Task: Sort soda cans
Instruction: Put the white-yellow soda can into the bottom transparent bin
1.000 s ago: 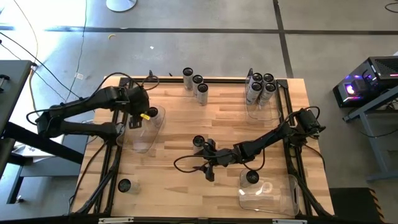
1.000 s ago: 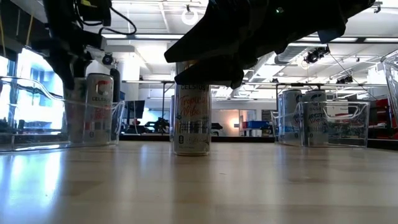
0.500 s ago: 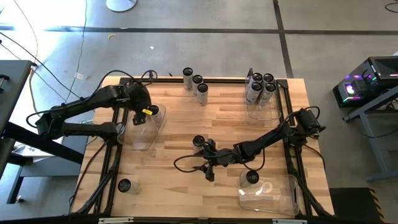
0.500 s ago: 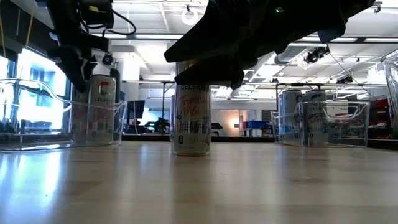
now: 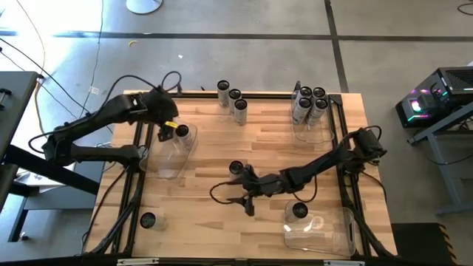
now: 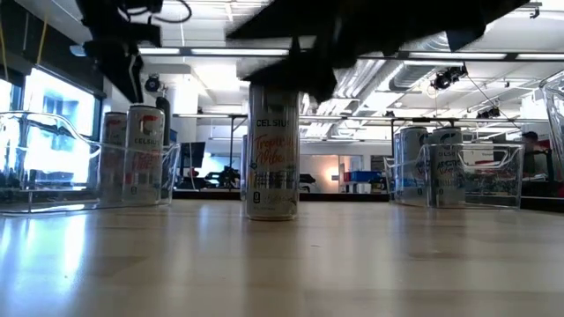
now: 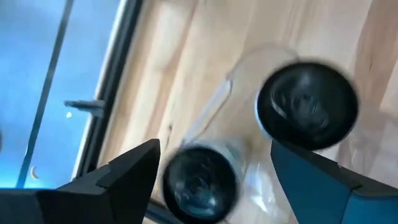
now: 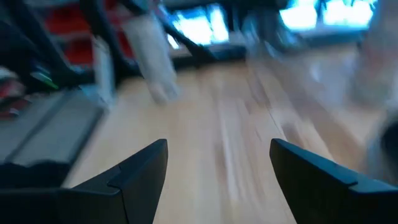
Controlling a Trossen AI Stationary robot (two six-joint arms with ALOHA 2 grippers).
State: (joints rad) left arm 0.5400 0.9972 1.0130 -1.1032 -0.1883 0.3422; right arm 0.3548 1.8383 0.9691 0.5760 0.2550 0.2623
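Pale butcher-block table (image 5: pixel 251 148) framed by dark rails, standing on a grey concrete floor (image 5: pixel 244 52) crossed by dark seams; loose cables (image 5: pixel 37 52) trail at the far left and a lit electronics box (image 5: pixel 432 100) sits off the right edge. From table height the room behind is an open workshop with ceiling light strips, ducts and bright windows. Soda cans (image 5: pixel 235 102): three in a short row at the far edge; a cluster inside the clear bin (image 5: pixel 310 122) at the far right corner; two in the clear bin by the left rail (image 5: pixel 168 155); one standing alone mid-table (image 5: pixel 236 169); one in the near right bin (image 5: pixel 325 225); one alone at the near left corner (image 5: pixel 148 220). Left pincer (image 5: pixel 165 133) hangs over the left bin, jaws spread and holding nothing, two dark can tops below it in its wrist view (image 7: pixel 308 104). Right pincer (image 5: pixel 244 193) is rising at mid-table just beside the lone can, jaws spread, nothing between them; its wrist view is smeared with blur. In the low view the lone can (image 6: pixel 271 150) stands upright, clear of the dark arm above it.
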